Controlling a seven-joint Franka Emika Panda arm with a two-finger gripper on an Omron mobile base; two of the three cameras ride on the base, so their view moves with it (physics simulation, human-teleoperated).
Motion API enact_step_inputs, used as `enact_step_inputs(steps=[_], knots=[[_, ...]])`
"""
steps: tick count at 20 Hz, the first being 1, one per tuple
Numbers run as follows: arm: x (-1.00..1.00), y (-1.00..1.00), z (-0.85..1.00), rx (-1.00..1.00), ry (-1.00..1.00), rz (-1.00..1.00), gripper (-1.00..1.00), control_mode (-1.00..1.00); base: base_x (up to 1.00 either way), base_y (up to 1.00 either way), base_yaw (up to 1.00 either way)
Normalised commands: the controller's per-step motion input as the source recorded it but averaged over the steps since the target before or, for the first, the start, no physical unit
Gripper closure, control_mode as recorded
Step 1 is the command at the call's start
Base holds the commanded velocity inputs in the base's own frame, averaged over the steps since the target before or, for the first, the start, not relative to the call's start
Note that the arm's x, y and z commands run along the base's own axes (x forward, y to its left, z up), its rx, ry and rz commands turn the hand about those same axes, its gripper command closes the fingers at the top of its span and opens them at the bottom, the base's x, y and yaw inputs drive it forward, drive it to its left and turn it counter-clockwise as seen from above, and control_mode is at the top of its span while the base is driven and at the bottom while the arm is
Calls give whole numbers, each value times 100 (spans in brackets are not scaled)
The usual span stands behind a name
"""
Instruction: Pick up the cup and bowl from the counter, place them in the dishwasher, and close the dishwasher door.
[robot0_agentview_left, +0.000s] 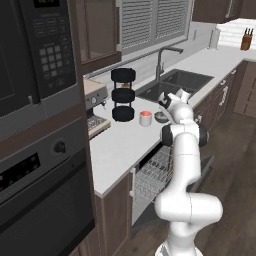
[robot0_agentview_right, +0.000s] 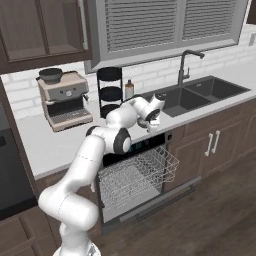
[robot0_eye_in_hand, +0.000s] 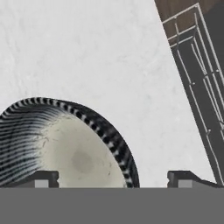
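The salmon-red cup (robot0_agentview_left: 145, 118) stands on the pale counter (robot0_agentview_left: 115, 145), just left of the small dark bowl (robot0_agentview_left: 161, 118). My gripper (robot0_agentview_left: 164, 106) hangs open right above the bowl, near the counter's front edge. In the hand view the bowl (robot0_eye_in_hand: 65, 148) shows a dark striped rim and a pale inside. Its right rim lies between my spread fingertips (robot0_eye_in_hand: 43, 178), and most of the bowl lies toward the left one. Below the counter the dishwasher is open: its white wire rack (robot0_agentview_right: 140, 175) is pulled out over the dropped dark door (robot0_agentview_right: 165, 197).
A black three-tier round rack (robot0_agentview_left: 123, 95) stands behind the cup. An espresso machine (robot0_agentview_right: 65, 100) sits further left on the counter. The sunken sink (robot0_agentview_right: 200, 92) and its faucet (robot0_agentview_right: 182, 65) lie to the right. A black oven (robot0_agentview_left: 40, 200) closes off the left end.
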Motion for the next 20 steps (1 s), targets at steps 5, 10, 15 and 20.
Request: enact_step_inputs(steps=[5, 10, 15, 20], knots=[[-7, 2, -23, 0, 0, -5, 100, -100, 0, 0, 0], [-76, 17, -4, 0, 0, 0, 100, -100, 0, 0, 0], [-100, 32, 0, 0, -9, 0, 100, -100, 0, 0, 0], [-100, 25, 1, 0, -17, 0, 100, -100, 0, 0, 0]])
